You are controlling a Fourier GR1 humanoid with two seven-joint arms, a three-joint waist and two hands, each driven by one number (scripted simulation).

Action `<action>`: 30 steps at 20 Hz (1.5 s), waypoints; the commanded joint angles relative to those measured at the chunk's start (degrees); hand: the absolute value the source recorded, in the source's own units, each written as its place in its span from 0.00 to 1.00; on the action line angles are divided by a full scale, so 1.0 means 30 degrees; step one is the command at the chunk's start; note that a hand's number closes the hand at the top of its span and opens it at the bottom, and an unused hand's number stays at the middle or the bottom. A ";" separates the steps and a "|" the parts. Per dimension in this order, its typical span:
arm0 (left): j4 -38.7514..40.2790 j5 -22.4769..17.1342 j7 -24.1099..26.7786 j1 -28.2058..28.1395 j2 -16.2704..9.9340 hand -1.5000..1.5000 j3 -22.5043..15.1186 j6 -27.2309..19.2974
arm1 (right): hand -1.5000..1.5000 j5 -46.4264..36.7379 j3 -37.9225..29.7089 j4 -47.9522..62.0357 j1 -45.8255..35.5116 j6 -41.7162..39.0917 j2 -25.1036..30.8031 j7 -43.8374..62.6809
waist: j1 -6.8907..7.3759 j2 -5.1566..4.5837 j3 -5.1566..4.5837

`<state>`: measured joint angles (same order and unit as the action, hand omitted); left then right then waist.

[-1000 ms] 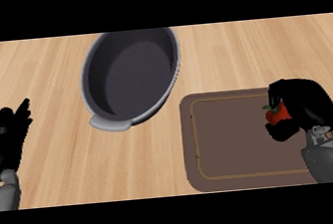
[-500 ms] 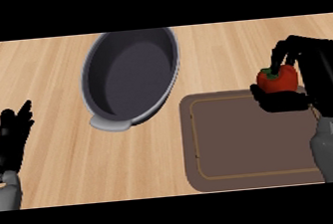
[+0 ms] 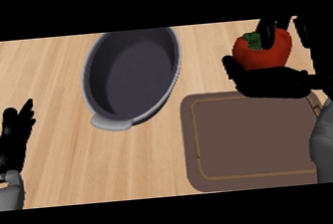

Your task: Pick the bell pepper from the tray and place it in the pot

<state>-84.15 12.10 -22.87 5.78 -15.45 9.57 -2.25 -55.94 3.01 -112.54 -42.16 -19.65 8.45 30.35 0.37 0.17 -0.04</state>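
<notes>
The right hand [image 3: 274,79] is curled around the red bell pepper [image 3: 264,50], holding it up above the far edge of the brown tray [image 3: 253,139], to the right of the pot [image 3: 132,74]. The pot, a dark grey oval with a handle at its near end, holds nothing, and no object lies on the tray's surface. The left hand [image 3: 11,142] rests open, fingers up, at the view's left edge.

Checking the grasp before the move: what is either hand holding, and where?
Right hand holds the red bell pepper around its body; left hand holds nothing.
</notes>
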 commanded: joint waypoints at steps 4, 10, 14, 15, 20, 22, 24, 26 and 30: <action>0.0743 0.0086 0.0015 0.0915 0.0079 0.50 0.0077 -0.0042 | 1.00 0.0736 -0.0243 0.4202 -0.6637 -0.1874 -0.1985 0.2938 | 0.0130 -0.0059 -0.0013; 0.0550 -0.0335 0.0440 0.0595 -0.0441 0.50 0.0467 0.0678 | 1.00 0.1209 0.0545 0.9265 -0.8916 0.0261 -0.2790 0.4464 | 0.0274 -0.0080 -0.0005; -0.0287 0.0545 -0.0719 0.0537 0.0380 0.50 -0.0411 -0.0117 | 1.00 0.1968 0.1344 1.3163 -0.9510 0.2454 -0.2806 0.3850 | 0.0490 -0.0131 -0.0002; 0.1570 0.0082 0.0793 0.0887 0.0032 0.50 0.0297 0.0183 | 1.00 0.2486 0.1402 1.3246 -0.9552 0.2645 -0.2808 0.3927 | 0.0268 -0.0134 -0.0010; 0.0454 0.0477 0.0293 0.0692 0.0413 0.50 -0.0344 0.0066 | 1.00 0.4053 0.2684 1.7115 -0.9814 0.4638 -0.2814 0.3050 | 0.0457 -0.0156 -0.0004; 0.0692 -0.0142 0.0416 0.0723 -0.0035 0.50 0.0198 0.0623 | 1.00 0.5137 0.3185 1.8470 -0.9588 0.5584 -0.2815 0.3346 | 0.0678 -0.0217 -0.0014; 0.0881 0.0242 0.0619 0.0854 0.0183 0.50 -0.0108 0.0359 | 1.00 0.6495 0.3087 1.9743 -0.9595 0.6635 -0.2815 0.3507 | 0.0812 -0.0264 -0.0015; 0.0411 -0.0134 0.0598 0.0430 -0.0161 0.50 0.0231 0.0748 | 0.00 0.7375 0.2817 2.0954 -0.9817 0.6834 -0.2816 0.2677 | 0.0786 -0.0226 -0.0006; -0.0291 0.0488 -0.0473 0.0939 0.0157 0.50 -0.0262 0.0281 | 0.00 1.0041 0.4358 2.2098 -1.0036 0.9426 -0.2816 0.1495 | 0.0872 -0.0217 0.0002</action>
<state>-83.91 12.94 -22.70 7.71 -15.01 8.99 -0.94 -32.41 13.72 -49.87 -71.59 3.45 0.00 37.15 2.96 -0.55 -0.06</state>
